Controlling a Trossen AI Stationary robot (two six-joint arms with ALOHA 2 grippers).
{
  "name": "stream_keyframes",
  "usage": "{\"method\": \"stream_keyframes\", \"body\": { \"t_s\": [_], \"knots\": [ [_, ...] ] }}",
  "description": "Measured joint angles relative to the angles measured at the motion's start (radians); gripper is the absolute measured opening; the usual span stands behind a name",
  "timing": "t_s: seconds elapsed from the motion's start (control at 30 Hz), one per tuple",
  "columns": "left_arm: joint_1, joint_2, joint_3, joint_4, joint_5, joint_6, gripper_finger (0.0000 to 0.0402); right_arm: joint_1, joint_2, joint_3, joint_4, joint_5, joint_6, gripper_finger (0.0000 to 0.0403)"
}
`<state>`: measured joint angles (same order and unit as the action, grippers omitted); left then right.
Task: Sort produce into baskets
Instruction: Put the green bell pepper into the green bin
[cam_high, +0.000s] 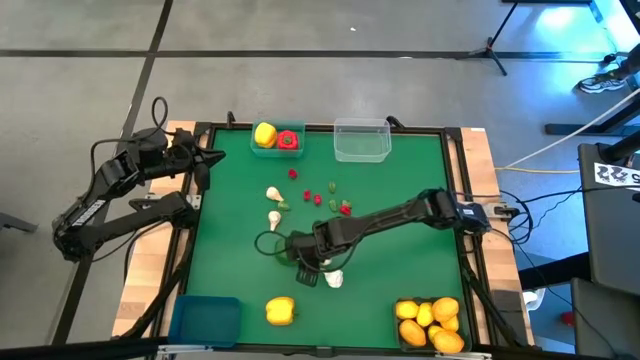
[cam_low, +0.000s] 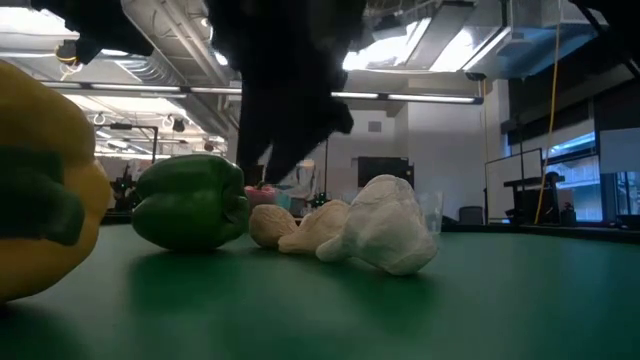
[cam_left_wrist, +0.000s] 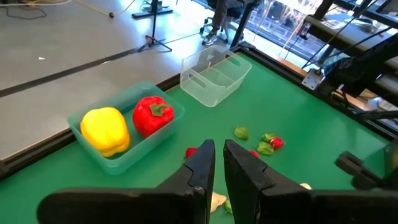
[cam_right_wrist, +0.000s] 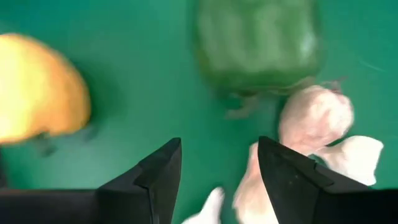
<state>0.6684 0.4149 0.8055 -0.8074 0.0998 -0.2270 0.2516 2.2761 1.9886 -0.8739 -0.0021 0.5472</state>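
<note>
The right arm reaches across the green table (cam_high: 400, 170), its right gripper (cam_right_wrist: 219, 163) released and empty above the green bell pepper (cam_right_wrist: 258, 43), garlic bulbs (cam_right_wrist: 314, 118) at its 4 o'clock. The left gripper (cam_left_wrist: 219, 163) is clenched, empty, waiting near the teal basket (cam_left_wrist: 124, 163).

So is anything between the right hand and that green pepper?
Nothing visible. The right hand hangs open over bare mat, the green pepper just ahead of its fingers. Garlic bulbs lie beside that line, close to one finger, not across it.
</note>
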Motion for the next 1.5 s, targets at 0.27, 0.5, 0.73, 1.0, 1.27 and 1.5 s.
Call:
{"method": "stream_keyframes", "body": {
  "t_s": [0.27,0.5,0.73,1.0,1.27,1.5],
  "knots": [
    [0.000,0.000,0.000,0.000,0.000,0.018,0.0033,-0.018,0.001,-0.075,0.116,-0.008,0.028,0.0205],
    [0.000,0.000,0.000,0.001,0.000,0.029,0.0033,-0.020,0.001,-0.113,0.198,-0.008,0.028,0.0205],
    [0.000,0.000,0.000,0.001,0.000,0.030,0.0033,-0.055,0.001,-0.131,0.225,-0.008,0.028,0.0205],
    [0.000,0.000,0.000,0.001,0.000,0.043,0.0033,-0.085,0.001,-0.131,0.227,0.000,0.021,0.0188],
    [0.000,0.000,0.000,-0.005,0.011,-0.007,0.0033,-0.103,0.001,-0.131,0.229,-0.004,-0.009,0.0115],
    [-0.047,-0.004,-0.113,-0.074,0.454,-0.084,0.0025,-0.102,0.001,-0.131,0.229,0.002,-0.006,0.0097]
  ]
}}
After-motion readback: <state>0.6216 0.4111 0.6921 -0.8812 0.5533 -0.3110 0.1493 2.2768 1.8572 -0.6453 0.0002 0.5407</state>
